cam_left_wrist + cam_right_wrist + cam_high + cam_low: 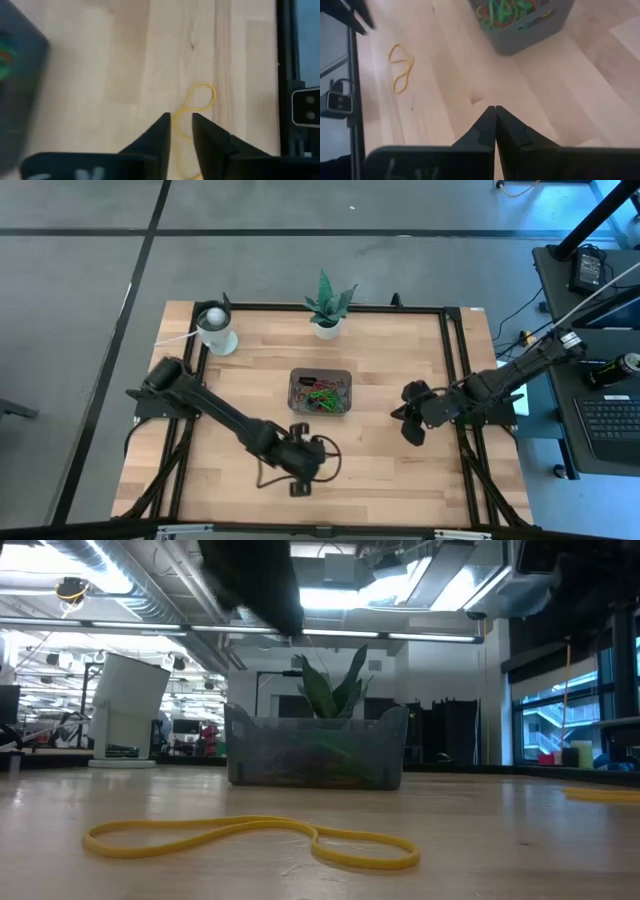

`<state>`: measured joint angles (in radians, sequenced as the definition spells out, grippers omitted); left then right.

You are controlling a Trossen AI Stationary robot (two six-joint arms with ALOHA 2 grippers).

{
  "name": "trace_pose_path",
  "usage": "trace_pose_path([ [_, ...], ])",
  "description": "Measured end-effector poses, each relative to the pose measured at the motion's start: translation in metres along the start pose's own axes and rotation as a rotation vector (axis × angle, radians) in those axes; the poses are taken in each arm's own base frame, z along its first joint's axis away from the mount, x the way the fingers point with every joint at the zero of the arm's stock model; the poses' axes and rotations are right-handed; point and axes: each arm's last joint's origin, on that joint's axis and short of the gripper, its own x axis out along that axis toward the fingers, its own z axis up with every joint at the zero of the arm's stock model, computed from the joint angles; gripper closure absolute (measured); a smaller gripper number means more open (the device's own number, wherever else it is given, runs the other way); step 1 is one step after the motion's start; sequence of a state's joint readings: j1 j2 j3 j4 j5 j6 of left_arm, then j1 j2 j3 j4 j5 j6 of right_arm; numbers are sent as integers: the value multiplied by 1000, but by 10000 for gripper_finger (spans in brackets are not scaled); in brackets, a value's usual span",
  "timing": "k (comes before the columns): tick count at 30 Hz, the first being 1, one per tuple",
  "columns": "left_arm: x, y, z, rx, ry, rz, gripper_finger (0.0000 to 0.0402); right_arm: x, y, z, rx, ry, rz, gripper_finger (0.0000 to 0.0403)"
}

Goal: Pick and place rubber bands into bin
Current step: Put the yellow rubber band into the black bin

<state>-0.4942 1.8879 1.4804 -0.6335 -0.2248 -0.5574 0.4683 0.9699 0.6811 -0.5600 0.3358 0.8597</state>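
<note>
The bin (320, 392) stands mid-table with several coloured rubber bands (507, 10) in it; it also appears in the low view, bin (315, 745). One yellow rubber band (250, 838) lies flat on the wood near the table's near edge. My left gripper (181, 125) hovers over that yellow band (200, 102), open by a narrow gap, and the band's near end shows between the fingers. In the high view the left gripper (300, 480) is in front of the bin. My right gripper (495, 112) is shut and waits right of the bin (412, 420).
A potted plant (325, 310) and a white round cup (215, 330) stand at the far edge. The black table frame (300, 110) runs along the near edge beside the yellow band. A flat yellow strip (600, 795) lies on the table farther off in the low view.
</note>
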Motion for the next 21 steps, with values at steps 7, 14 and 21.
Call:
trace_pose_path([
  [7,50,-11,-11,-110,157,-41,257,-3,6,-8,-43,25,28,392],
  [14,80,-11,-25,-93,230,-7,218,-7,11,-15,-67,38,54,394],
  [21,97,-11,-33,-53,256,23,227,-8,13,-17,-68,40,61,387],
])
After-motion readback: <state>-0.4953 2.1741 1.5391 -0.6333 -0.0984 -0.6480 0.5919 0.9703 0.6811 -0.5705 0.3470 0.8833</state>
